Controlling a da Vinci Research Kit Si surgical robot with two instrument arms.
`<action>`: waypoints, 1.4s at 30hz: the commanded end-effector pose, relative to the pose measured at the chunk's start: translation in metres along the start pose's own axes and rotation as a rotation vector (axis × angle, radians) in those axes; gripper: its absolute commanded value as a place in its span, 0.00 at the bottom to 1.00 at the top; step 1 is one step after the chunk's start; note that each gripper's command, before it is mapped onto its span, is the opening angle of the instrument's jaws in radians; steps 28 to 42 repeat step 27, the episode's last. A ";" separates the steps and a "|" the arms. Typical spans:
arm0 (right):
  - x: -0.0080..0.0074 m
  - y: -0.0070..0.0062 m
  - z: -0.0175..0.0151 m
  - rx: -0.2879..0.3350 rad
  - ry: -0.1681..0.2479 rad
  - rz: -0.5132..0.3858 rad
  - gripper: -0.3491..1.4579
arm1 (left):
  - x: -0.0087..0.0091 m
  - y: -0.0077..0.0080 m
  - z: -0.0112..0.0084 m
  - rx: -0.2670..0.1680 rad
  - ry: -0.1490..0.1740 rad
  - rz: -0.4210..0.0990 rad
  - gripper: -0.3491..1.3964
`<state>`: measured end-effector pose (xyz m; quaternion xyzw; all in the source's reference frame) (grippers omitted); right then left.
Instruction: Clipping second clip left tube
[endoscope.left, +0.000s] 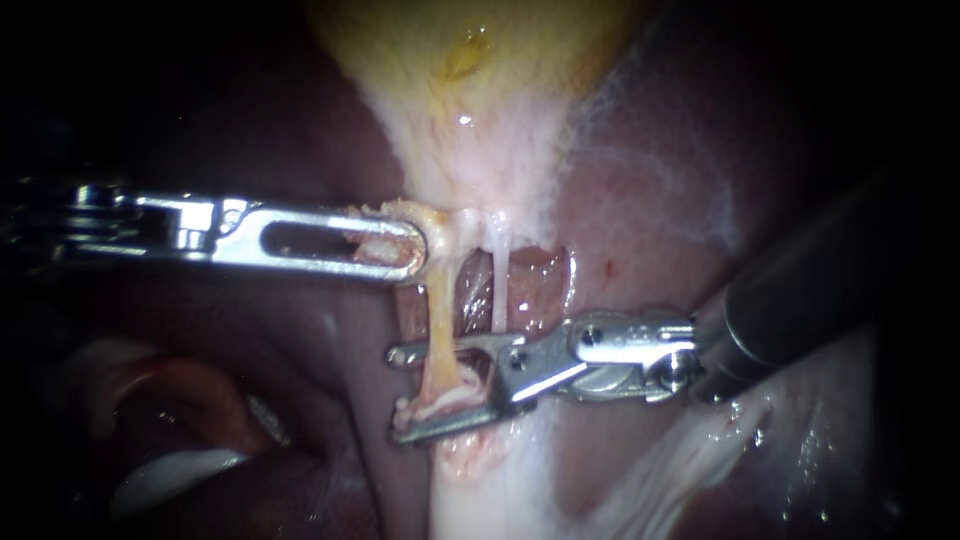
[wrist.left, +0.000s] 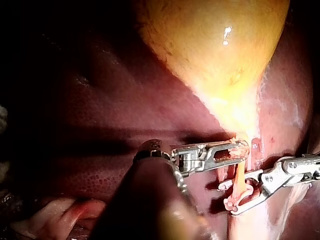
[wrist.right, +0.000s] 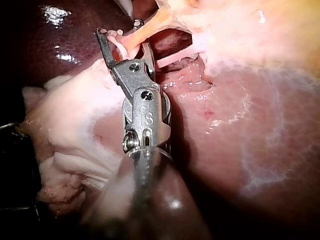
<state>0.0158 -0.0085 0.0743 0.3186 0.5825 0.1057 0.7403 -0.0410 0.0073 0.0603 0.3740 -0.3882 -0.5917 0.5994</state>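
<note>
The yellow gallbladder (endoscope.left: 470, 70) narrows to a pale neck. From it two tubes run down: the thicker yellowish left tube (endoscope.left: 440, 320) and the thin whitish right tube (endoscope.left: 499, 290). My left instrument (endoscope.left: 405, 245) comes in from the left, its slotted jaws shut on tissue at the neck. My right instrument (endoscope.left: 398, 393) stands with its jaws open astride the left tube, one jaw on each side of it. A whitish clip (endoscope.left: 445, 403) seems to sit against the lower jaw. The left wrist view shows the same straddle (wrist.left: 226, 199). In the right wrist view the tube (wrist.right: 145, 32) crosses between the jaws (wrist.right: 119, 30).
Dark red liver (endoscope.left: 650, 220) surrounds the site on both sides. An opened window of raw tissue (endoscope.left: 535, 285) lies behind the two tubes. Pale fatty tissue (endoscope.left: 490, 490) spreads below the right instrument's jaws, and more bunches beside its shaft (wrist.right: 65, 150).
</note>
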 end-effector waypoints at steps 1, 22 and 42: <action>0.0001 0.0000 -0.0002 -0.001 -0.001 0.019 0.31 | 0.0000 0.0000 0.0000 0.000 0.000 0.000 0.00; -0.0005 0.0002 -0.0014 -0.020 -0.046 0.150 0.00 | -0.0001 0.0003 0.0000 0.001 0.001 0.001 0.00; -0.0005 0.0002 -0.0015 -0.020 -0.045 0.151 0.00 | -0.0002 0.0004 0.0000 0.001 0.002 0.001 0.00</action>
